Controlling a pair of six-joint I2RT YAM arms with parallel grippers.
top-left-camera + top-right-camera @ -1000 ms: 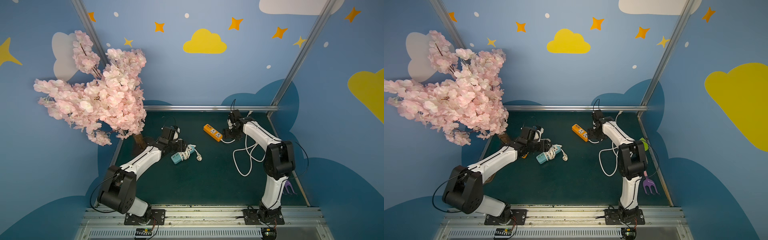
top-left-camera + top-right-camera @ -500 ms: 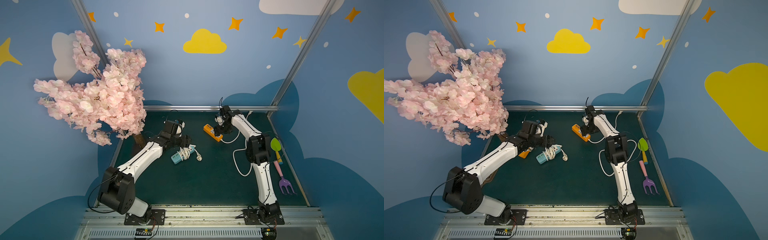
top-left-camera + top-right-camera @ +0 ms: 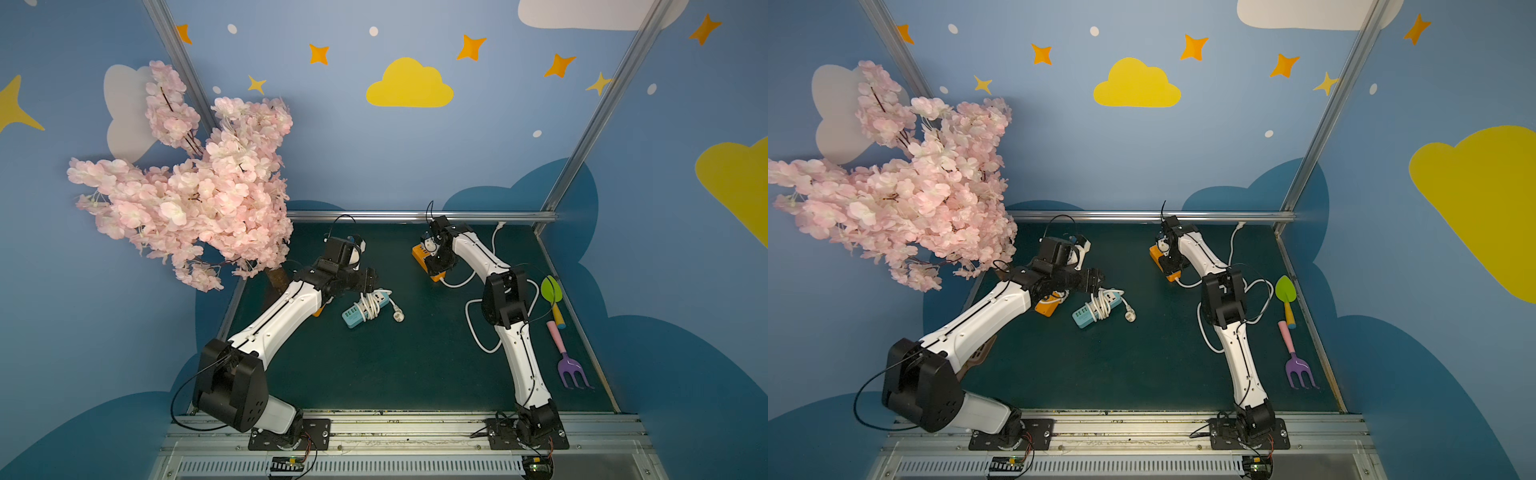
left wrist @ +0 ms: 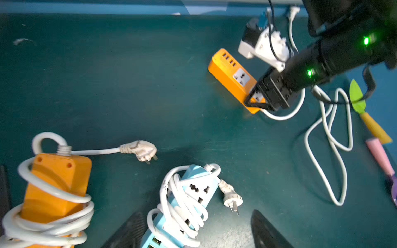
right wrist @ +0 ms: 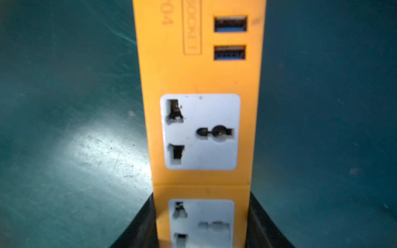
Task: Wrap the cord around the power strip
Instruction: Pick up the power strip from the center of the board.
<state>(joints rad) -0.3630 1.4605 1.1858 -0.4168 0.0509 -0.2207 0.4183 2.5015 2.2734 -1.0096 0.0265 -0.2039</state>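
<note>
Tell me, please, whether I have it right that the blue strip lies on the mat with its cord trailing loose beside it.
Not quite: the blue strip does lie on the mat, but its cord is wound around it, and only the plug lies free beside it. The left wrist view shows this clearly.

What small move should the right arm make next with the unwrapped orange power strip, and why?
Probably lift the unwrapped orange power strip a little off the mat. The right gripper is shut on its cord end, and its white cord lies loose in loops on the mat, so lifting would leave room to wind it.
</note>
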